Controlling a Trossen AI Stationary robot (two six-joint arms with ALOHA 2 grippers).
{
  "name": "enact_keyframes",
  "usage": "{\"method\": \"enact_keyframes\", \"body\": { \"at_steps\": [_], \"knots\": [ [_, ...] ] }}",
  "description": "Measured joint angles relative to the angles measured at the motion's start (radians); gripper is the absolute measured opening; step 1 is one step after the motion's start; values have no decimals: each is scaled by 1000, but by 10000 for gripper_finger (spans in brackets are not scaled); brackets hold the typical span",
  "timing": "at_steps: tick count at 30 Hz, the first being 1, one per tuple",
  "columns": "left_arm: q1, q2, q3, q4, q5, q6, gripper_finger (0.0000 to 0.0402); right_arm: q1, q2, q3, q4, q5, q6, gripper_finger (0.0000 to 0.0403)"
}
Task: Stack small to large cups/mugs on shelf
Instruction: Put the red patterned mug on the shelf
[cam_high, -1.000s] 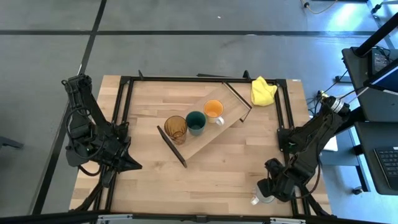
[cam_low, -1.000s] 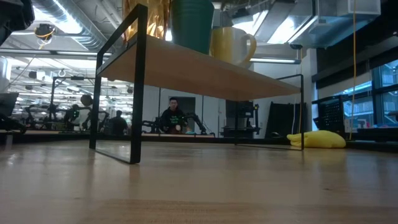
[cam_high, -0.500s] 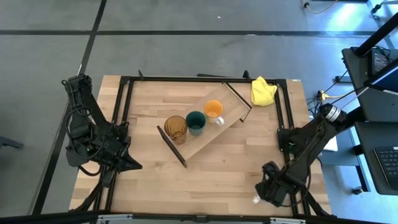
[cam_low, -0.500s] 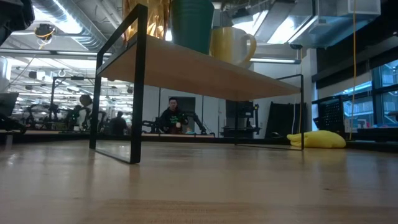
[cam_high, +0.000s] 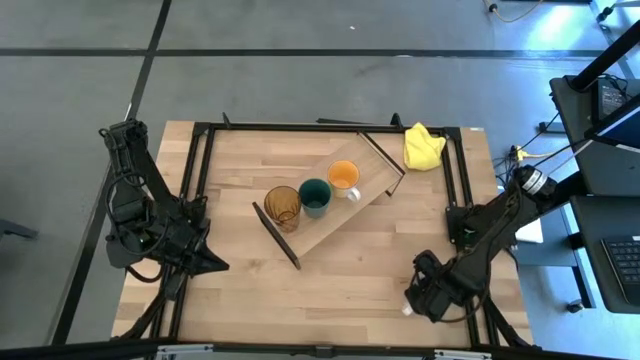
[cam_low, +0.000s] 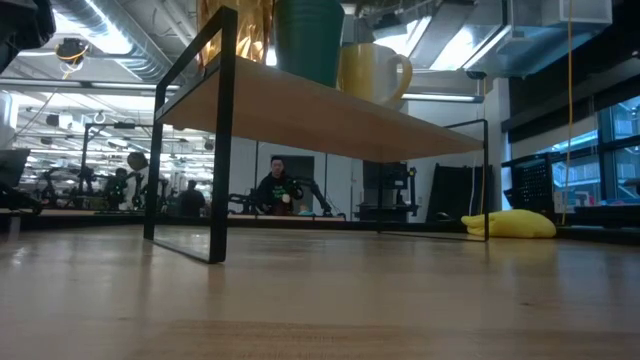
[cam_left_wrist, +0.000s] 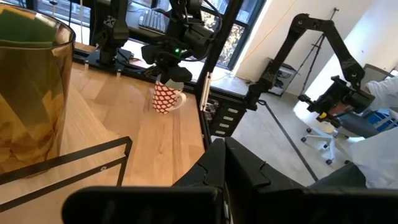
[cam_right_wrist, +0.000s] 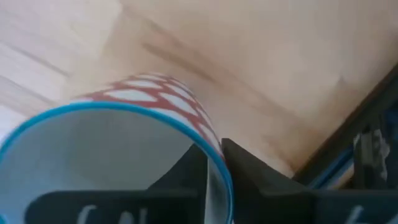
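High view showed the right end effector (cam_high: 424, 296) low at the bench's (cam_high: 350, 270) near right corner, hiding the mug (cam_left_wrist: 166, 97). Right wrist view showed its fingers (cam_right_wrist: 193, 168) clamped on the rim. Left end effector (cam_high: 205, 262) rested closed, empty, beside the shelf (cam_high: 330, 212).

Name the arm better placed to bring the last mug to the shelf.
Right. Its hand is already pinching the rim of the white mug near the table's front right corner; the left hand waits at the left edge.

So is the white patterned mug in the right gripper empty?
Looks empty: the right wrist view looks into the white patterned mug, showing bare pale wall; its bottom is hidden. The right gripper pinches its rim.
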Motion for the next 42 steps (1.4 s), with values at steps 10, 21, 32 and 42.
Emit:
{"method": "enact_keyframes", "body": {
  "at_steps": [10,21,32,42],
  "knots": [
    [0,0,0,0,-25,-1,0,-111,-29,0,-110,72,-370,25],
    [0,0,0,1,-44,-50,0,-315,-30,0,-22,106,-1127,30],
    [0,0,0,0,-67,-105,0,-476,-31,0,31,64,-1508,54],
    [0,0,0,0,-72,-105,0,-490,-31,26,84,75,-1533,55]
  ]
}}
